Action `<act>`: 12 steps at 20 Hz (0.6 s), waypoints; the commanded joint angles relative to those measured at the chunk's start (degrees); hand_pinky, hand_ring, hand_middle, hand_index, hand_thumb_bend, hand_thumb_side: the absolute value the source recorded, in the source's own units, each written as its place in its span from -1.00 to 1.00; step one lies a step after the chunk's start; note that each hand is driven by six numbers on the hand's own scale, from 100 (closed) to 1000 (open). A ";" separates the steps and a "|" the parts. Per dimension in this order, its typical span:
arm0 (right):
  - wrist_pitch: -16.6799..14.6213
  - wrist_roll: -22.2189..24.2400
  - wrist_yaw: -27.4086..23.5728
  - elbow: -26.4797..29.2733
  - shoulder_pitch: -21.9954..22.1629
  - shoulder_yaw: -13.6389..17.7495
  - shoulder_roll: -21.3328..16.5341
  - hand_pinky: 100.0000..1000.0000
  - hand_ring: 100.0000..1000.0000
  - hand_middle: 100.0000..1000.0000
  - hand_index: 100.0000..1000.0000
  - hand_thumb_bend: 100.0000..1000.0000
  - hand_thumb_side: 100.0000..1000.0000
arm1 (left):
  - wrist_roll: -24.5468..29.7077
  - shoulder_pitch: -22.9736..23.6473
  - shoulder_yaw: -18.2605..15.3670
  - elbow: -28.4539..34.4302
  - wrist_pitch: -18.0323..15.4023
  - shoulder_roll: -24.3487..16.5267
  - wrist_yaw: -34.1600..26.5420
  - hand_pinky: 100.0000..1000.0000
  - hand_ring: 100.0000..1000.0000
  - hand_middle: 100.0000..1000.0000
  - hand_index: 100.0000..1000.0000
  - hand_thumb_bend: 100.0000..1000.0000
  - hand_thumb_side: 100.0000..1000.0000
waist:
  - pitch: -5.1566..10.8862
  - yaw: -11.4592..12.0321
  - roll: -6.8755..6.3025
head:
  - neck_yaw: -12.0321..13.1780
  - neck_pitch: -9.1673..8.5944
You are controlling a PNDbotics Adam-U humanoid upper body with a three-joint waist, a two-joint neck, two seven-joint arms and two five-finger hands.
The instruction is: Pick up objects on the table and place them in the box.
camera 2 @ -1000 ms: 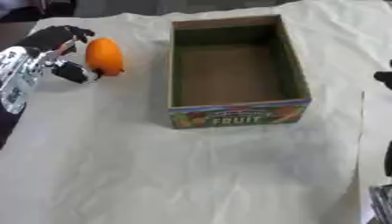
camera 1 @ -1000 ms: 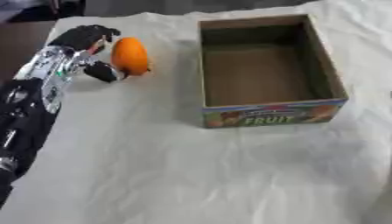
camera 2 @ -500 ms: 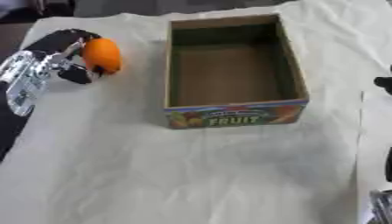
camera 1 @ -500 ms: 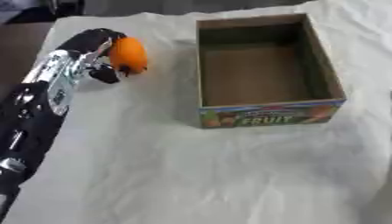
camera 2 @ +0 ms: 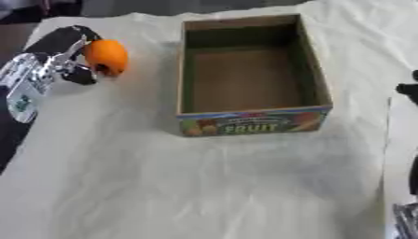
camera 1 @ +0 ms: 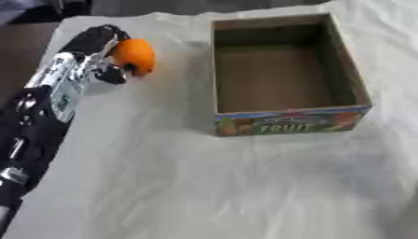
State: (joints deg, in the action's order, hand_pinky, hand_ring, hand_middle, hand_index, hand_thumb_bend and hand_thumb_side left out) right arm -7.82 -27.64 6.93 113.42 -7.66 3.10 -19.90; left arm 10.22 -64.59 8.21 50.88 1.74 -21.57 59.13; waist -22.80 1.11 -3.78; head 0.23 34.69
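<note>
An orange [camera 1: 135,56] lies at the far left, on the white cloth, with my left hand [camera 1: 94,51] gripping it; black fingers curl over its top and the thumb sits below. The open cardboard box [camera 1: 290,119] with FRUIT printed on its front stands to the right of the orange, and nothing shows inside it. A dark part of my right hand [camera 2: 408,89] shows at the right edge of the right eye view; its fingers are hidden.
A wrinkled white cloth [camera 1: 204,186] covers the table. The dark table edge [camera 1: 24,42] shows at the far left. A silver part of my right arm [camera 2: 404,219] sits at the lower right corner.
My left hand has moved slightly, and the orange is in nearly the same place. The box has not moved.
</note>
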 commanded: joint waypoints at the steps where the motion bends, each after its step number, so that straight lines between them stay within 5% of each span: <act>1: 0.28 0.09 -0.39 1.17 -0.12 0.13 -0.36 0.69 0.42 0.08 0.50 -1.00 0.96 | -2.41 -1.44 -0.43 1.78 0.38 -1.33 -0.50 -0.19 0.08 0.34 0.12 -0.96 -1.00 | 1.90 0.22 0.20 | -0.28 0.47; 12: 0.59 0.15 -1.06 1.17 0.27 0.41 -0.27 0.69 0.42 0.09 0.50 -1.00 0.95 | -5.85 -1.77 1.45 7.80 1.00 -0.81 -7.14 -0.31 0.00 0.27 0.03 -1.00 -0.98 | 3.68 0.70 0.42 | -0.52 1.70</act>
State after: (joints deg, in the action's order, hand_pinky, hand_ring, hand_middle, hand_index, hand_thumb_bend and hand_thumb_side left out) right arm -7.29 -27.51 6.36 113.42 -7.22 3.13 -19.79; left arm 4.68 -64.63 9.37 56.39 2.84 -21.57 52.96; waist -20.65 1.75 -3.57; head -0.21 35.94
